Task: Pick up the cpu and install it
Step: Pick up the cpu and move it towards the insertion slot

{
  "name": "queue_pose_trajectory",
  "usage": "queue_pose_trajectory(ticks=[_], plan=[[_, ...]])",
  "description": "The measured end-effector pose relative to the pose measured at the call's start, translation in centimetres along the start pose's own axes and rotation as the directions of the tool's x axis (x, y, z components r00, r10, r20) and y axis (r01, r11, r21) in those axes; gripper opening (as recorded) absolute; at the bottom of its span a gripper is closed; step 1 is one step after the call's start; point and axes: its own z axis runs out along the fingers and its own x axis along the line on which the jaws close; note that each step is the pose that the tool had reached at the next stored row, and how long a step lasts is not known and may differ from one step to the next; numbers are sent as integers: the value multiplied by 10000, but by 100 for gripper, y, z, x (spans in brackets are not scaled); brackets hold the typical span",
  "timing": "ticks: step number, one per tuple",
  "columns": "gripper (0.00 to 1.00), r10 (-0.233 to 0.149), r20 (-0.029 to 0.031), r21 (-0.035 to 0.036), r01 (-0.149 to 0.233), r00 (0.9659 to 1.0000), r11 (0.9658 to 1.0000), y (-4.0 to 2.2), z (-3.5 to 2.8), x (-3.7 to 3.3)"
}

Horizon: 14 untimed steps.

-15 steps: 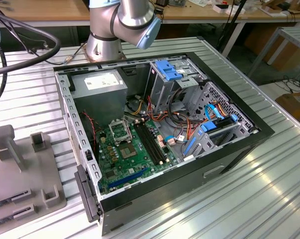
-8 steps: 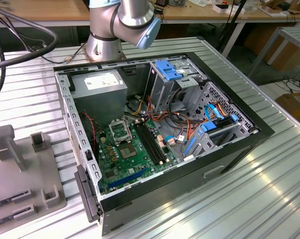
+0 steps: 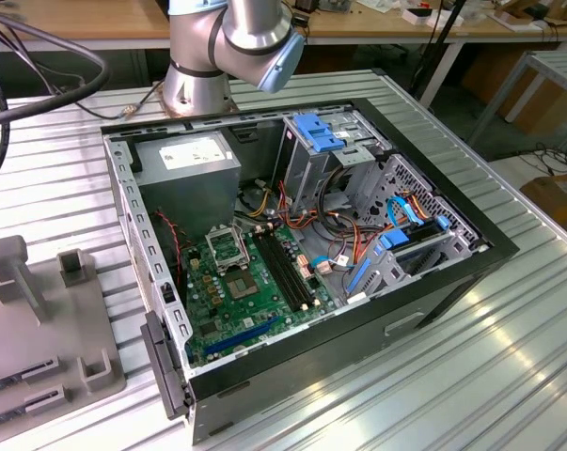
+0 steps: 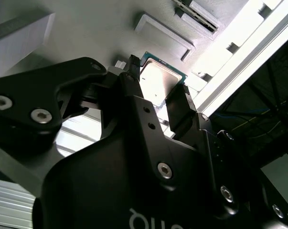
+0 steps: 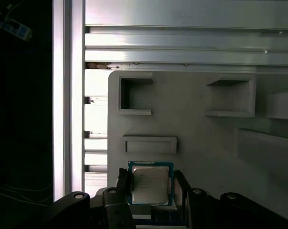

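Cpu (image 5: 150, 185) (silvery square, green rim) sits at the gripper (image 5: 151, 173).

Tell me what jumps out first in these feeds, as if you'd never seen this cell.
The open computer case dominates the middle of the exterior view, its green board exposed inside. In the first wrist view, the silvery cpu sits right at the black claw, over a grey tray that lies on the ribbed metal table.

Silvery, green-edged cpu (image 5: 150, 185) — black hand (image 5: 151, 177), grey tray (image 5: 206, 143).
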Motion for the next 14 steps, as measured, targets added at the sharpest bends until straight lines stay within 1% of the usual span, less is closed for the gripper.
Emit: queue_pose_trajectory(ticks=[14], plan=[[47,0,-1,0,0,10000,10000,0,-38,2]])
